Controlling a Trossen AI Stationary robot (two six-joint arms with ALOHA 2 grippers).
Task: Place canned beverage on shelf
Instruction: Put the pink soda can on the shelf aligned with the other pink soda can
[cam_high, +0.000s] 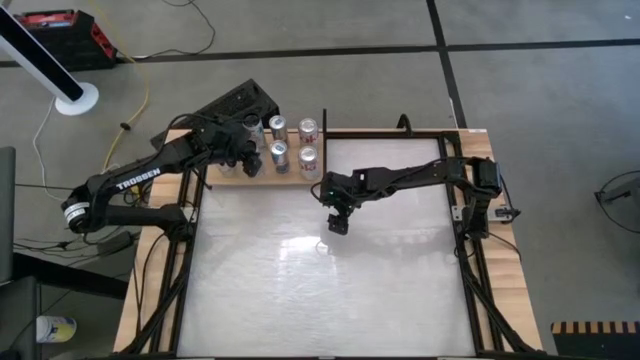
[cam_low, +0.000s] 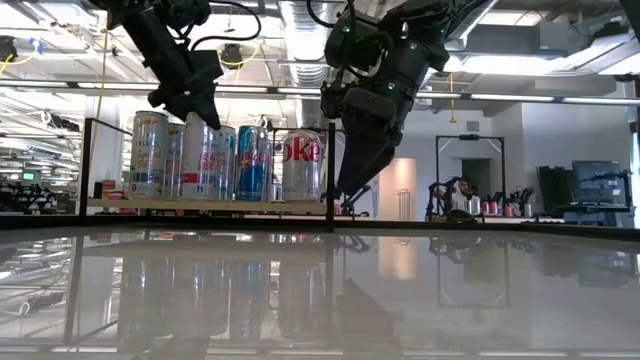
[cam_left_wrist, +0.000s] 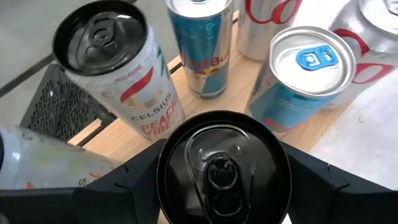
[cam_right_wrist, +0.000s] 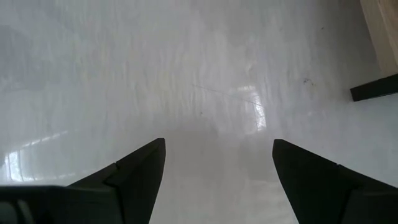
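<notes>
My left gripper (cam_high: 246, 152) is at the pale wooden shelf (cam_high: 228, 178) at the table's far left, shut on a black-topped can (cam_left_wrist: 224, 168). In the low view this can (cam_low: 205, 160) stands in line with the others on the shelf board (cam_low: 200, 205). Around it stand a white Celsius can (cam_left_wrist: 118, 68), a Red Bull can (cam_left_wrist: 202, 43), a blue-tabbed can (cam_left_wrist: 301, 68) and Coke cans (cam_low: 302, 160). My right gripper (cam_high: 338, 218) is open and empty, pointing down over the white tabletop (cam_right_wrist: 186, 74) right of the shelf. My left gripper pinches the black-topped can between its two fingers (cam_left_wrist: 118, 186), on opposite sides of its upper wall just under the rim (cam_left_wrist: 163, 180). The fingers come from above, pointing down. The can is upright, and its base looks level with the other cans on the shelf.
A thin black upright (cam_low: 330, 160) stands at the shelf's right end, close to my right gripper (cam_low: 352, 185). A black mesh box (cam_high: 235, 100) sits behind the shelf. The glossy white tabletop (cam_high: 320, 290) stretches toward the near edge inside a black frame.
</notes>
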